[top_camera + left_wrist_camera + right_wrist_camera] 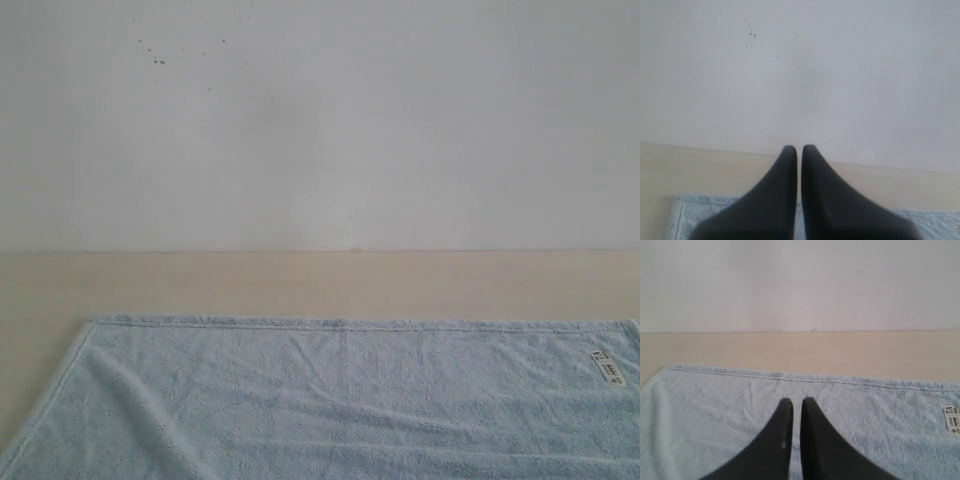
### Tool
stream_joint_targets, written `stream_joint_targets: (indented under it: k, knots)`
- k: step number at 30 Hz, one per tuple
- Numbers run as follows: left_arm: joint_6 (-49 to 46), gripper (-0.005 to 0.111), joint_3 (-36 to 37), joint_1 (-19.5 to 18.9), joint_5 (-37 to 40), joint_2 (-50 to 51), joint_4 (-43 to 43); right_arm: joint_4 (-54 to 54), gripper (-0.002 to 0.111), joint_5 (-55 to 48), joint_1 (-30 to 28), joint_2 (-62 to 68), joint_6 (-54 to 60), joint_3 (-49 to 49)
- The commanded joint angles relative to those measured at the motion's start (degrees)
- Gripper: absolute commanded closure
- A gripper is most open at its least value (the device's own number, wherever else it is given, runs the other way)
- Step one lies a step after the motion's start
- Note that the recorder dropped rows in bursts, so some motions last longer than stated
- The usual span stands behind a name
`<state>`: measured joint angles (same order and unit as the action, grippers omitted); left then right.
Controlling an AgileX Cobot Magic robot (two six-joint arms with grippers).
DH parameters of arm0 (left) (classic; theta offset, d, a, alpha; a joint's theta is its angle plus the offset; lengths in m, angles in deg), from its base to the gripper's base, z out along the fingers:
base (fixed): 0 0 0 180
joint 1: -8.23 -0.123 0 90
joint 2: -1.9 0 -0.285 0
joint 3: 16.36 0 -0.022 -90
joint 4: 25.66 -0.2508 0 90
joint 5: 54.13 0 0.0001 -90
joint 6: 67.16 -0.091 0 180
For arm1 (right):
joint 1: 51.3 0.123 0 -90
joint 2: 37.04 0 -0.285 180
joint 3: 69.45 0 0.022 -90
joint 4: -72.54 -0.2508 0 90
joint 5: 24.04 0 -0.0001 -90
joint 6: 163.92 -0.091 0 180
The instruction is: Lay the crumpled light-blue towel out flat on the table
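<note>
The light-blue towel [350,400] lies spread on the beige table [300,285]. Its far hem runs straight and its white label [606,367] sits near the far right corner. A soft crease runs down its left part. Neither gripper shows in the exterior view. In the left wrist view my left gripper [799,148] is shut on nothing, its black fingers above the towel's [682,215] far left corner. In the right wrist view my right gripper [797,401] is shut and empty over the flat towel [715,410], with the label [952,418] off to one side.
A plain white-grey wall [320,120] with a few dark specks rises behind the table's far edge. A strip of bare table [800,352] lies between the towel's far hem and the wall, and a narrower one beside the towel's left edge [30,350].
</note>
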<state>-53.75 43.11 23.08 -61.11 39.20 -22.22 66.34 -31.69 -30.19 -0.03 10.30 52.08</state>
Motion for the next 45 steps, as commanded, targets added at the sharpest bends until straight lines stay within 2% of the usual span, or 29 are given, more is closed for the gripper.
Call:
stream_joint_targets:
  k: [1,8,11,27,32,35,39,45]
  knots:
    - [0.5,0.103,0.3,0.4,10.1,-8.2,-0.1,0.3,0.102,-4.3,0.1,-4.1,-4.4,-0.1]
    - [0.5,0.103,0.3,0.4,19.3,-16.8,-0.1,0.3,0.102,-7.5,0.1,-5.9,-6.9,-0.1]
    - [0.5,0.103,0.3,0.4,20.7,-19.0,0.0,0.3,0.102,-7.5,0.1,-5.9,-7.0,-0.1]
    - [0.3,0.103,0.3,0.4,20.3,-20.5,0.0,0.3,0.102,-7.5,0.1,-5.9,-7.0,-0.2]
    - [0.3,0.103,0.3,0.4,20.3,-20.5,0.0,0.3,0.102,-7.4,0.1,-11.6,-7.0,-1.0]
    - [0.3,0.103,0.3,0.4,20.3,-20.5,0.0,1.6,0.102,-6.1,0.1,-16.5,-6.4,-2.9]
    - [0.3,0.103,0.3,0.4,20.3,-20.5,0.0,2.8,0.102,-5.5,0.1,-21.4,0.9,-6.8]
    - [0.3,0.103,0.3,0.4,20.3,-20.5,0.0,2.7,0.102,-2.6,0.1,-26.0,1.4,-14.2]
